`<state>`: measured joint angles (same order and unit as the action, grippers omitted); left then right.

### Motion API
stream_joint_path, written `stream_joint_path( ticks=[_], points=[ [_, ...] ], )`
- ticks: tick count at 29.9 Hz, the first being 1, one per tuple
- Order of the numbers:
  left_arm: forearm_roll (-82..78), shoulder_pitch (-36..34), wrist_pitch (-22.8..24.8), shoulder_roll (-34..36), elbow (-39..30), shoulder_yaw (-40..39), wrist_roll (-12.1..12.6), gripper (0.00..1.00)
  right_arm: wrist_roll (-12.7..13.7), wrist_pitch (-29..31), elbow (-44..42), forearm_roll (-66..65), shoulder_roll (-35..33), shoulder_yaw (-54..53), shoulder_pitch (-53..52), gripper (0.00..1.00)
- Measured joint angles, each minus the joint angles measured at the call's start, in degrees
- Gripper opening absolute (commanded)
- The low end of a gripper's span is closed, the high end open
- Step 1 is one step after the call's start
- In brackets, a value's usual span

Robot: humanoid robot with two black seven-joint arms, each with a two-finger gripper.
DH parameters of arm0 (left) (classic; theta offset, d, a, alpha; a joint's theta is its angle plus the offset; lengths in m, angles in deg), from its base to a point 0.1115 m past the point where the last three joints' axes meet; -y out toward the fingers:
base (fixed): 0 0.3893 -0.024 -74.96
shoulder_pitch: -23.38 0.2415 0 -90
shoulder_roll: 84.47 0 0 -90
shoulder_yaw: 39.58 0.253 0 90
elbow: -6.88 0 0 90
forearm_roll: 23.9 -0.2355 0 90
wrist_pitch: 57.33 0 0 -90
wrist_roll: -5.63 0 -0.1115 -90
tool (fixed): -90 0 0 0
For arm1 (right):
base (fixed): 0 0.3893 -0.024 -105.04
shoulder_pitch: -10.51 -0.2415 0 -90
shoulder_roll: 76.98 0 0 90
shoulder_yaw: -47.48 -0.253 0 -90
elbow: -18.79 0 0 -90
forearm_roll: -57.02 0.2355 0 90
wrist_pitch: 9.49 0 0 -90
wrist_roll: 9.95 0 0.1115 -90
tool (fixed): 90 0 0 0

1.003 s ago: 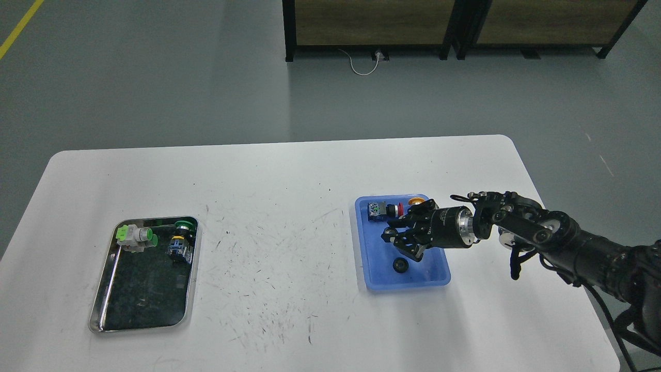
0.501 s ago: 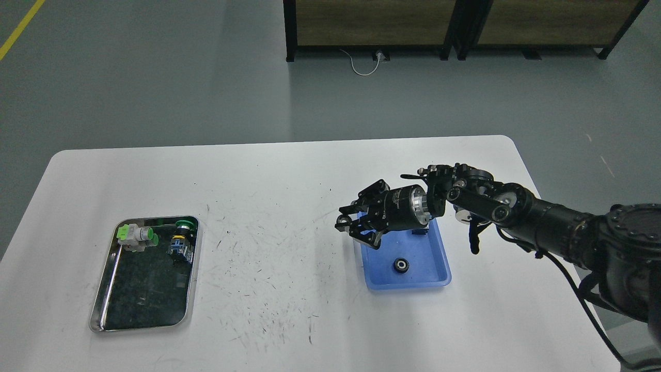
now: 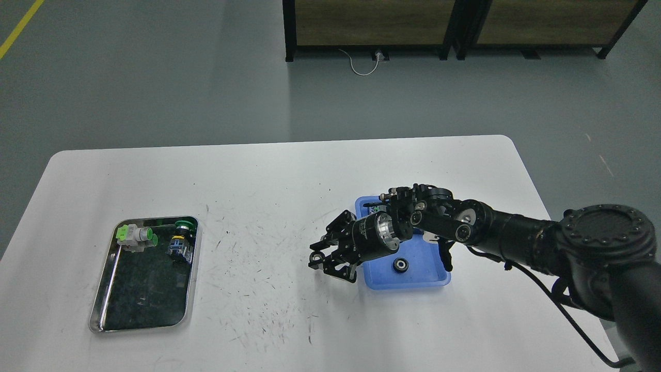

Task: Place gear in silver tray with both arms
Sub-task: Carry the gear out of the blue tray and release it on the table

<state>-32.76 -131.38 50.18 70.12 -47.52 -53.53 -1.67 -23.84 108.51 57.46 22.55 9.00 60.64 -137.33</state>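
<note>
The silver tray (image 3: 106, 310) lies at the table's left, with a green-and-white push-button part (image 3: 135, 235) and a green-capped blue switch (image 3: 181, 240) at its far end. My right arm reaches in from the right, its gripper (image 3: 323, 258) hovering just left of the blue plastic tray (image 3: 379, 281), far from the silver tray. Its fingers (image 3: 335, 223) close around a small dark ring-shaped gear (image 3: 314, 257) at the tips. A second black gear (image 3: 400, 264) lies in the blue tray. My left arm is out of view.
The arm hides the far half of the blue tray. The white table (image 3: 258, 196) is scuffed between the two trays. Dark wooden cabinets (image 3: 465, 26) and a cable stand on the grey floor beyond the table.
My right gripper has risen out of the blue tray and swung left and toward me, past the tray's left rim. The black gear in the tray has not moved.
</note>
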Motion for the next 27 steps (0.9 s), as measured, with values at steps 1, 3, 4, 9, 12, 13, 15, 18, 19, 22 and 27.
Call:
stream_joint_path(
  ticks=[1, 3, 4, 9, 12, 13, 15, 18, 19, 22, 27],
  points=[
    [-0.01, 0.03, -0.06, 0.0, 0.0, 0.0, 0.0, 0.98, 0.0, 0.0, -0.01, -0.02, 0.38, 0.32, 0.0, 0.29],
    [-0.02, 0.07, -0.19, 0.01, 0.0, 0.03, 0.0, 0.98, 0.0, 0.0, -0.08, -0.05, 1.24, 0.99, 0.0, 0.3],
    [-0.02, 0.07, -0.23, 0.01, 0.0, 0.12, 0.0, 0.98, 0.0, 0.0, -0.14, -0.06, 1.55, 1.23, 0.0, 0.3],
    [-0.02, 0.08, -0.32, 0.01, -0.02, 0.22, 0.0, 0.98, -0.09, 0.0, -0.47, -0.15, 3.52, 2.56, 0.01, 0.3],
    [-0.02, 0.08, -0.33, 0.0, -0.08, 0.23, 0.0, 0.98, -0.16, 0.0, -0.7, -0.16, 3.96, 3.08, 0.0, 0.3],
    [-0.02, 0.08, -0.35, 0.0, -0.08, 0.24, 0.0, 0.98, -0.18, 0.0, -0.74, -0.18, 3.99, 3.2, 0.0, 0.3],
    [-0.02, 0.08, -0.37, 0.0, -0.13, 0.24, 0.0, 0.98, -0.24, 0.0, -0.88, -0.19, 4.02, 3.76, -0.02, 0.31],
    [0.0, 0.08, -0.37, 0.0, -0.17, 0.24, 0.0, 0.98, -0.39, 0.0, -1.11, -0.19, 4.02, 4.55, -0.15, 0.35],
    [0.02, 0.11, -0.37, 0.01, -0.17, 0.25, 0.0, 0.98, -0.46, 0.0, -1.25, -0.19, 4.03, 4.66, -0.18, 0.36],
    [0.03, 0.16, -0.37, 0.14, -0.17, 0.33, 0.0, 0.98, -0.56, 0.0, -1.9, -0.19, 4.03, 4.75, -0.38, 0.4],
    [0.03, 0.16, -0.37, 0.17, -0.18, 0.33, 0.0, 0.98, -1.07, 0.0, -3.33, -0.15, 4.03, 4.44, -0.6, 0.49]
  ],
)
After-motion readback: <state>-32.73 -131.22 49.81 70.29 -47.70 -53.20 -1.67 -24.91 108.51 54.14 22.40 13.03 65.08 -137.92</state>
